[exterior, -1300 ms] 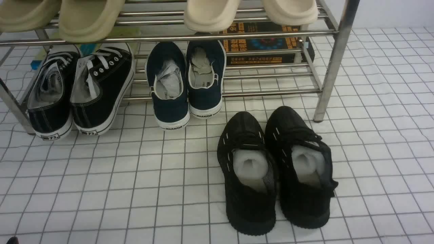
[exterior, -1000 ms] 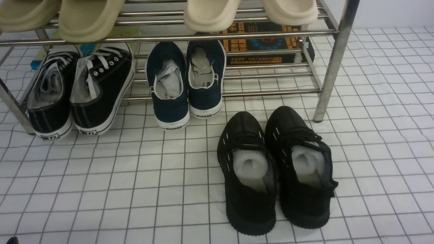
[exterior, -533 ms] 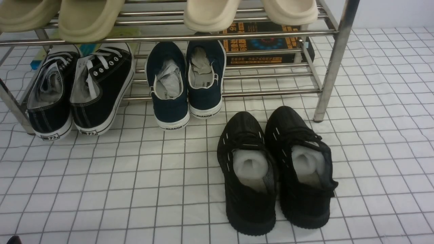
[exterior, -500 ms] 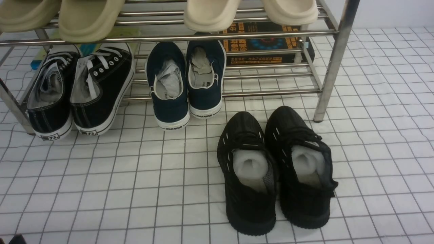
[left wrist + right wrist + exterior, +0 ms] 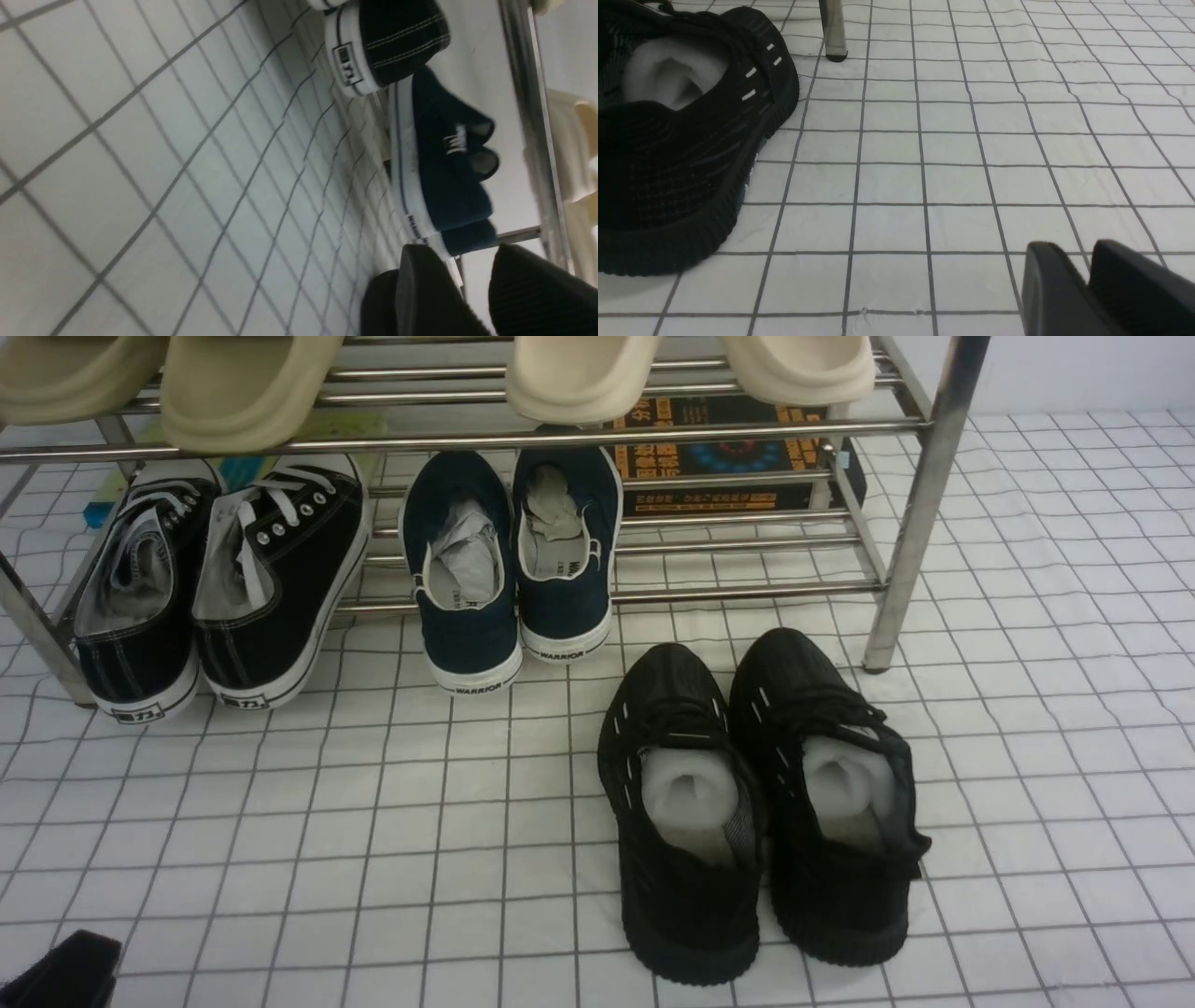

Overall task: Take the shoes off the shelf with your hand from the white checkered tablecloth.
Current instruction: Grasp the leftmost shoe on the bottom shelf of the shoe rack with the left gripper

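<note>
The shoes, black canvas lace-ups [image 5: 215,588] with white laces and soles, rest at the left end of the chrome shelf [image 5: 920,495], toes on its lowest bars and heels on the white checkered tablecloth [image 5: 373,821]. One heel of this pair [image 5: 383,46] shows in the left wrist view. My left gripper [image 5: 56,971] pokes into the front view's lower left corner, well short of the pair. Its jaws [image 5: 460,254] stand open with nothing between them. My right gripper [image 5: 1069,247] hovers low over bare cloth, narrowly open and empty; it is outside the front view.
Navy slip-ons [image 5: 509,569] sit right of the lace-ups on the same tier. All-black knit sneakers [image 5: 756,803] stand on the cloth before the shelf, close to the right gripper's side [image 5: 677,140]. Cream slippers [image 5: 579,373] fill the upper tier. A dark printed box [image 5: 728,457] lies behind the shelf.
The dark tip of my left gripper has come further into the front view's lower left corner. None of the shoes has moved.
</note>
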### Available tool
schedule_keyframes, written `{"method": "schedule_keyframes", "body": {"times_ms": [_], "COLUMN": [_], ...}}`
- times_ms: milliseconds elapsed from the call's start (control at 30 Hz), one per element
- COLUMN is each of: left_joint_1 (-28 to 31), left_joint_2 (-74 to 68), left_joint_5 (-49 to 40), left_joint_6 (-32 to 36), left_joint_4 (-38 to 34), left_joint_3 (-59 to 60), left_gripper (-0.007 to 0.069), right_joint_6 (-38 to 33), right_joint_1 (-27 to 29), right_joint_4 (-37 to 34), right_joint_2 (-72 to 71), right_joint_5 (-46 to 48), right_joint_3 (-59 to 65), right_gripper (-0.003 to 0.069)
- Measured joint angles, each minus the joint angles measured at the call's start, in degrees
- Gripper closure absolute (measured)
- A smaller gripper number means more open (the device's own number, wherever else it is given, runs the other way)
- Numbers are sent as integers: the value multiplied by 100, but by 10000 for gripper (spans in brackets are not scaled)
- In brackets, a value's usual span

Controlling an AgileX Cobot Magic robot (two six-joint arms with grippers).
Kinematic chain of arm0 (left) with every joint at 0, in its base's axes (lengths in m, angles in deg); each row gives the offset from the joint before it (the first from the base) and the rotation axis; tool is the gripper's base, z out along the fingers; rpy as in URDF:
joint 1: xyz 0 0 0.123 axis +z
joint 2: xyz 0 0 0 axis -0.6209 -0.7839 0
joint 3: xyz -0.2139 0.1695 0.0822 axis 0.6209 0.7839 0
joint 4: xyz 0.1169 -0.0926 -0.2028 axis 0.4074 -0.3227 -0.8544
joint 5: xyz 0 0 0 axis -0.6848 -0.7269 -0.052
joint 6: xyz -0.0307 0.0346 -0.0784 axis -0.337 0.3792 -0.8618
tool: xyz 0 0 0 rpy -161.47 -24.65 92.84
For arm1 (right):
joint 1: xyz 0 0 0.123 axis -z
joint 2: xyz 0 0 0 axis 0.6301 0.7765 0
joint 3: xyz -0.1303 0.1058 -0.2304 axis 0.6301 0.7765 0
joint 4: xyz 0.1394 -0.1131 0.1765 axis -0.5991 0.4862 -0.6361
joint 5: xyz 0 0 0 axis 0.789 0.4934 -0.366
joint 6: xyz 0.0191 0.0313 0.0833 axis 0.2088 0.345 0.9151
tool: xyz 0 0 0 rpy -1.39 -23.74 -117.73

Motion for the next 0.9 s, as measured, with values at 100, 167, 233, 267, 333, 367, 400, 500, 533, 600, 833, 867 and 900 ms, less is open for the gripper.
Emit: {"method": "schedule_keyframes", "body": {"times_ms": [100, 167, 233, 267, 333, 367, 400, 500, 533, 600, 833, 867, 900], "left_joint_1": [0, 0, 0, 0, 0, -5, -11, -11, -11, 39, 761, 1087, 1296], "left_joint_2": [0, -78, -433, -878, -1511, -2333, -2714, -3772, -4085, -4621, -6463, -6946, -7107], "left_joint_5": [358, 361, 148, -267, -1143, -2359, -3158, -4494, -4705, -4798, -4863, -4933, -4976], "left_joint_6": [173, 385, 741, 996, 1314, 1625, 1751, 1803, 1776, 1577, 2302, 2729, 2977], "left_joint_4": [67, 189, 403, 594, 875, 1380, 1763, 2970, 3519, 4403, 4124, 3642, 3317], "left_joint_3": [-236, -578, -1178, -1769, -2301, -3053, -3340, -4118, -4406, -4980, -6582, -6851, -6996], "left_gripper": [478, 543, 597, 616, 623, 623, 623, 621, 617, 613, 610, 610, 610], "right_joint_6": [0, 0, 0, 0, 0, 0, 0, 0, 0, 0, 0, 0, 0], "right_joint_1": [0, 0, 0, 0, 0, 0, 0, 0, 0, 0, 0, 0, 0], "right_joint_4": [0, 0, 0, 0, 0, 0, 0, 0, 0, 0, 0, 0, 0], "right_joint_2": [0, 0, 0, 0, 0, 0, 0, 0, 0, 0, 0, 0, 0], "right_joint_5": [0, 0, 0, 0, 0, 0, 0, 5, 5, 5, 5, 5, 5], "right_joint_3": [0, 0, 0, 0, 0, 0, 0, 0, 0, 0, 0, 0, 0], "right_gripper": [503, 501, 500, 498, 496, 492, 491, 487, 485, 482, 475, 473, 473]}}
